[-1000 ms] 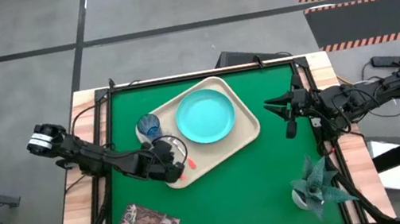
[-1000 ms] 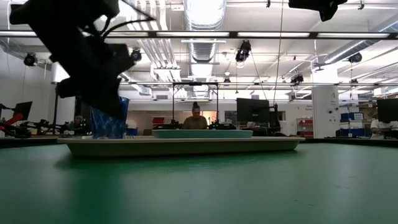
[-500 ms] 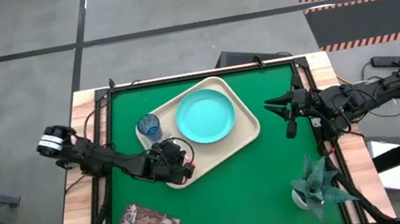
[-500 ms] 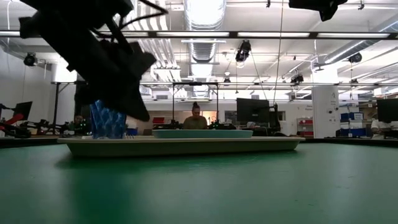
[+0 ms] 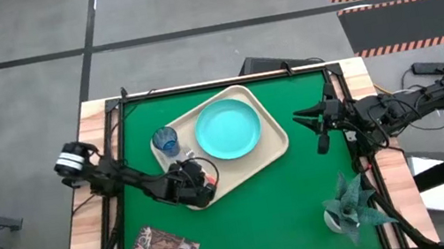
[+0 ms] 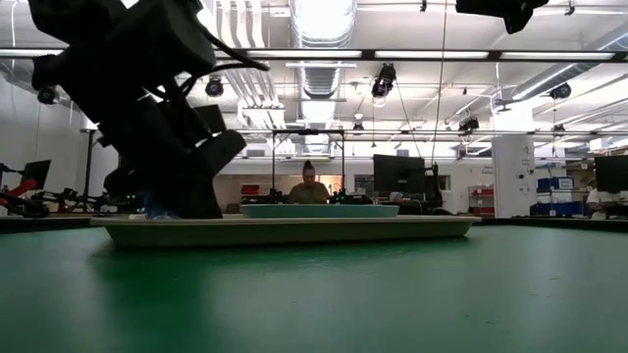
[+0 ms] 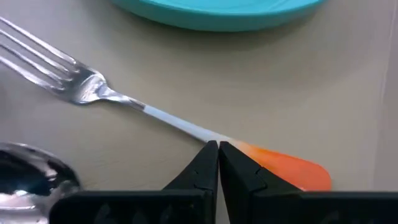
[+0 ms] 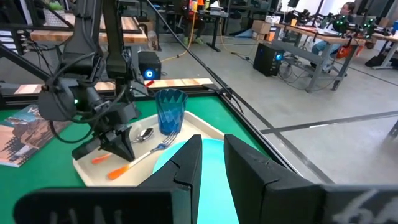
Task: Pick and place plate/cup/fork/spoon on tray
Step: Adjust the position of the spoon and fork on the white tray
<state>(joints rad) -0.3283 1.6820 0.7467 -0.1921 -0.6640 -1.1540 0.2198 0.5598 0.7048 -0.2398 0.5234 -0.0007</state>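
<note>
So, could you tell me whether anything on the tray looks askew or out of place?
Nothing stands out. The plate, upright cup, fork and spoon all lie on the tray; the shut left gripper sits at the fork's handle.

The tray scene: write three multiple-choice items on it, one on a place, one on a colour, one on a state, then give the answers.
1. Where does the cup stand?
A. on the tray, beside the plate
B. on the green mat by the magazine
C. on top of the plate

2. What colour is the fork handle's end?
A. blue
B. orange
C. black

3. How does the left pincer stand?
A. wide open above the cup
B. shut, tips together at the fork's handle
C. clamped round the plate's rim

Answers: 1 A, the high view shows the cup at the tray's corner next to the plate. 2 B, the left wrist view shows an orange end. 3 B, that view shows the two tips meeting with no gap at the handle.
</note>
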